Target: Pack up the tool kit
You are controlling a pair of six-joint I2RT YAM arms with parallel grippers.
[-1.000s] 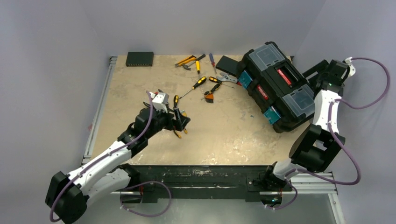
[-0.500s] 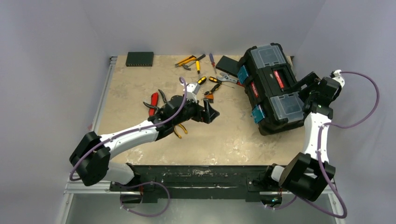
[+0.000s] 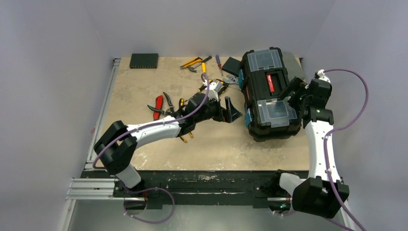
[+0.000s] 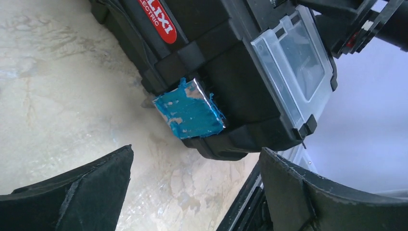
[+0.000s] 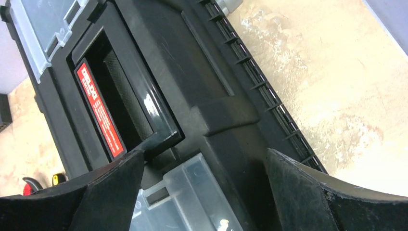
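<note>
The tool kit's black toolbox (image 3: 259,91) stands at the right of the table with its lid shut, red-labelled handle (image 3: 270,83) on top. My left gripper (image 3: 231,111) is open just left of the box, facing its near blue latch (image 4: 190,108); nothing sits between the fingers (image 4: 82,192). My right gripper (image 3: 292,96) is open over the lid's right side, beside the handle (image 5: 98,108) and above the near clear compartment lid (image 5: 192,197). Red-handled pliers (image 3: 158,107) and yellow-black screwdrivers (image 3: 203,66) lie loose on the table.
A flat black box (image 3: 231,64) lies behind the toolbox's left corner. A small dark case (image 3: 144,60) sits at the far left edge. More tools lie under my left forearm, with yellow handles (image 3: 185,136) showing. The table's right edge runs close to the toolbox.
The toolbox has turned and slid left, towards the table's middle, with my right gripper following on its lid. My left arm has stretched right, from the loose tools to the toolbox's latch side.
</note>
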